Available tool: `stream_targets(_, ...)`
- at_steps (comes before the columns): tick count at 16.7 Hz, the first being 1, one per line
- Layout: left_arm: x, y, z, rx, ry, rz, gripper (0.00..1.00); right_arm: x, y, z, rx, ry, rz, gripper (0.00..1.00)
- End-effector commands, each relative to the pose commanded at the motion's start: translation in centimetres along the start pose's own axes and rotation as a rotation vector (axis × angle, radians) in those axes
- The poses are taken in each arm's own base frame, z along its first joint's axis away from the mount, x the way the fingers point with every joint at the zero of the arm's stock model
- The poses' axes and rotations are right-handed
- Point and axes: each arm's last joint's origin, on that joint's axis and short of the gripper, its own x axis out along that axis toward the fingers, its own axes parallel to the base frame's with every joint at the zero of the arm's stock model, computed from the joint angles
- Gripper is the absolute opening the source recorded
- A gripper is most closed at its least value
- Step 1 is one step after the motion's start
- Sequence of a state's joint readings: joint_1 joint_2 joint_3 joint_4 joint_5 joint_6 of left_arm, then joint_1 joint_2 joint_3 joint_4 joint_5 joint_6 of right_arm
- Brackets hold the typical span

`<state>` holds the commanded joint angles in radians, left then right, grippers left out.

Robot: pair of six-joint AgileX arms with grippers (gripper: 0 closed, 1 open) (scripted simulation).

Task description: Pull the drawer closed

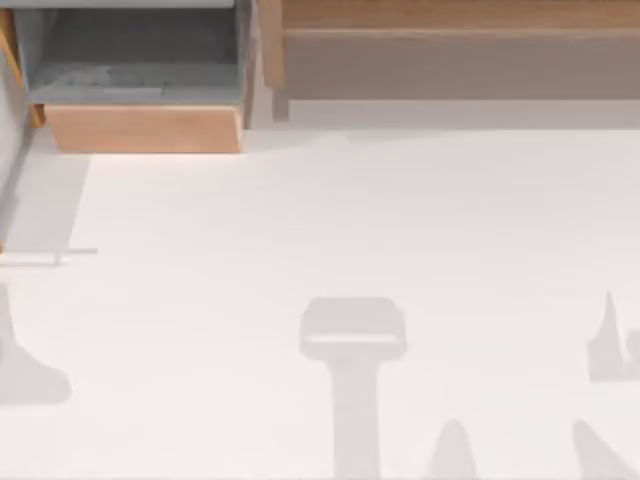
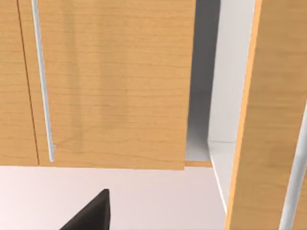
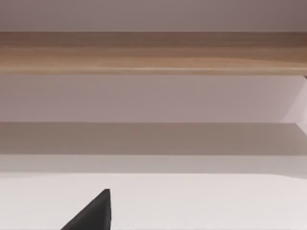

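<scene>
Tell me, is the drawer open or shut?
Open. The drawer sticks out toward the table at the top view's left, and you can see its grey floor behind the tan front.

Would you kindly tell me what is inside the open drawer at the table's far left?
The drawer shows only its dull grey floor and inner walls, with nothing lying on the part in view. Its rear reaches under the cabinet and past the top view's edge, so anything there stays hidden.
</scene>
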<state>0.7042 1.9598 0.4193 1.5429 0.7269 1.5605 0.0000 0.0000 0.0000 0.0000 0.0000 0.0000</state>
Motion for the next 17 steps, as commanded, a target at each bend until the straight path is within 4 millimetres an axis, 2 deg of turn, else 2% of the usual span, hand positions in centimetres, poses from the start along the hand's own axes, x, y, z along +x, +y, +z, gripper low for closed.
stream_targets(2, 0.1, -0.5, -0.5, 0.019, -0.019, -0.011, 1.00, 0.0, 0.0, 0.0, 0.000, 0.000, 0.000, 1.00)
stream_targets(8, 0.2, -0.5, -0.4, 0.019, -0.021, -0.012, 1.00, 0.0, 0.0, 0.0, 0.000, 0.000, 0.000, 1.00)
stream_targets(13, 2.4, -0.6, -0.5, 0.020, -0.019, -0.012, 1.00, 0.0, 0.0, 0.0, 0.000, 0.000, 0.000, 1.00)
stream_targets(17, 2.6, -0.6, -0.5, 0.020, -0.019, -0.012, 1.00, 0.0, 0.0, 0.0, 0.000, 0.000, 0.000, 1.00)
